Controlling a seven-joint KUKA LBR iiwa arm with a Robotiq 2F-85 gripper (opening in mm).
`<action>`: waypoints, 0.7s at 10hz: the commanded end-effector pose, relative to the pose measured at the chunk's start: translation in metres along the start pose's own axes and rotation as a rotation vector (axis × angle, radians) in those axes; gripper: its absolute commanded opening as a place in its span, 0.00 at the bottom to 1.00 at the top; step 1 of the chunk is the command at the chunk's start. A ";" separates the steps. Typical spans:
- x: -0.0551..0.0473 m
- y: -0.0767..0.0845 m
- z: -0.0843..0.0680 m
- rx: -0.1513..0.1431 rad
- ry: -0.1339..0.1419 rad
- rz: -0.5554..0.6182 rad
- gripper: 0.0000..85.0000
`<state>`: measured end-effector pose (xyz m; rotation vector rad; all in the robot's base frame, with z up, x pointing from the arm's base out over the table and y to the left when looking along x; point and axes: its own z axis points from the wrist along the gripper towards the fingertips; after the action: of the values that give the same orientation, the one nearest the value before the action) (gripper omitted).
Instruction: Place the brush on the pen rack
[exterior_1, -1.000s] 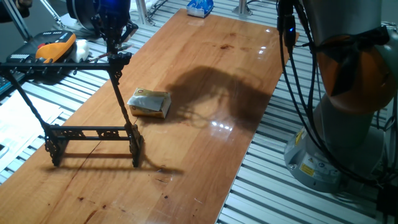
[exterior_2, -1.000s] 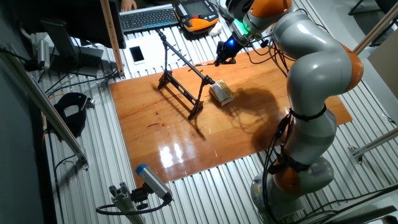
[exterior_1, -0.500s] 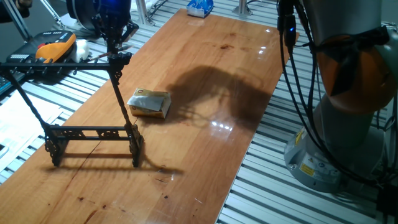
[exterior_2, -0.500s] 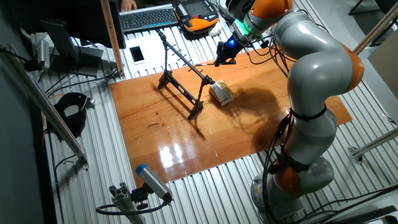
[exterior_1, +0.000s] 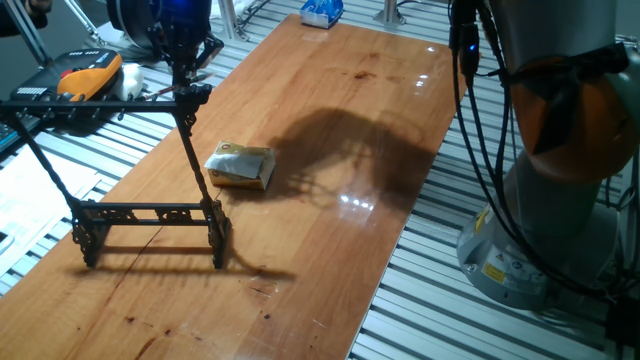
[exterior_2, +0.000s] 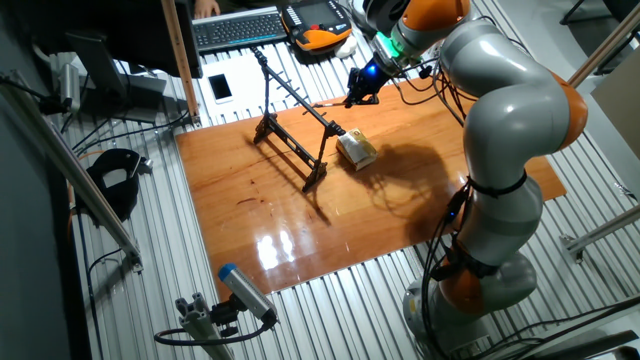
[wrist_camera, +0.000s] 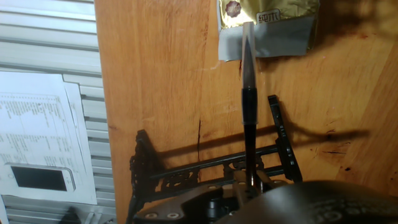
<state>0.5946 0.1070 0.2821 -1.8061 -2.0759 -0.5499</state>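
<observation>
The black pen rack (exterior_1: 150, 213) stands at the left end of the wooden table, its top crossbar reaching toward the table's left edge. My gripper (exterior_1: 182, 62) hovers just above the crossbar's right end and is shut on the brush (wrist_camera: 249, 106). In the hand view the brush runs straight up the picture from the gripper (wrist_camera: 249, 186), across the pen rack (wrist_camera: 205, 168) below, and its tip lies over the yellowish block (wrist_camera: 267, 25). In the other fixed view the gripper (exterior_2: 358, 95) sits beside the pen rack (exterior_2: 290, 145). The fingers themselves are visible.
The yellowish block (exterior_1: 241, 166) lies on the table just right of the rack. Off the table's left edge are an orange device (exterior_1: 88, 75), papers (wrist_camera: 43, 137) and a phone (wrist_camera: 37, 177). A blue packet (exterior_1: 322, 12) lies at the far end. The robot base (exterior_1: 560, 200) stands on the right.
</observation>
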 end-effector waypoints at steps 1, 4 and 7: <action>0.001 -0.001 0.002 -0.001 -0.003 0.000 0.00; 0.001 0.000 0.005 -0.003 -0.005 0.003 0.00; 0.001 0.000 0.011 -0.005 -0.025 0.000 0.00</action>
<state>0.5943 0.1134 0.2731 -1.8249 -2.0928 -0.5350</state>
